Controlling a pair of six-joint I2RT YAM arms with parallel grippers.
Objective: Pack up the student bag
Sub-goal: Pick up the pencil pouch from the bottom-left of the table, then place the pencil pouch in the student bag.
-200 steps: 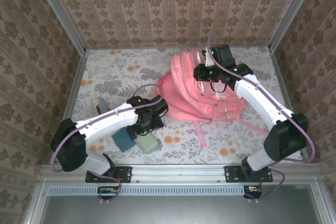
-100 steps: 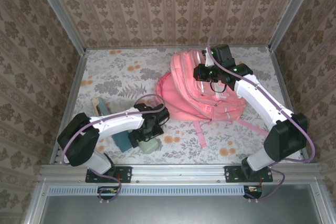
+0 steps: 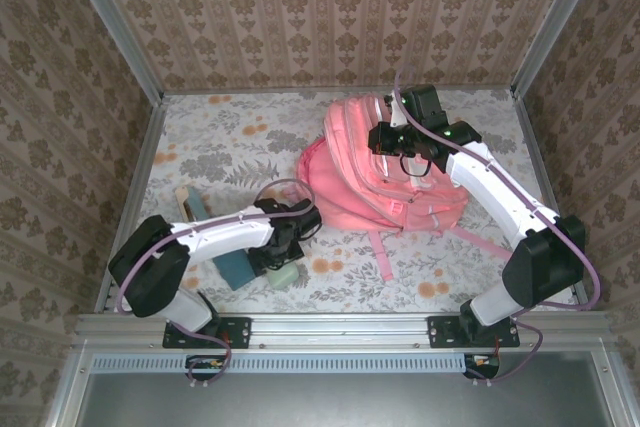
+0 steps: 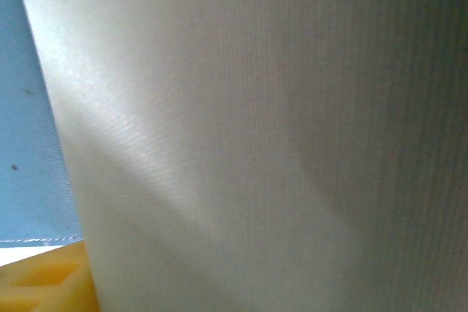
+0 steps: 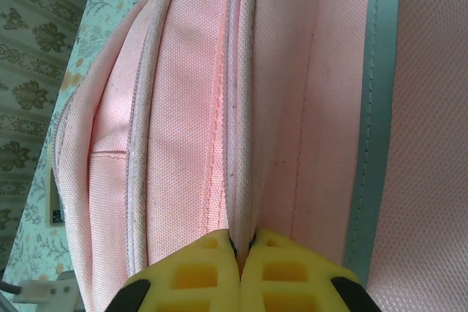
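Observation:
The student bag lies flat on the right half of the table, pink with pale trim. My right gripper is at its upper edge, and in the right wrist view the yellow fingers are shut on a pale fold of the bag beside the zip. My left gripper is low over a pale grey-green pouch near the front edge. That pouch is pressed close to the left wrist camera. One yellow finger shows at its lower left, and the jaws' gap is hidden.
A blue case lies just left of the pouch. A tan block sits further back left. Pink straps trail from the bag toward the front. Metal rails and patterned walls enclose the flowered table.
My left arm has dropped and drawn in over the pale pouch, covering more of it. The right arm and the bag have stayed still.

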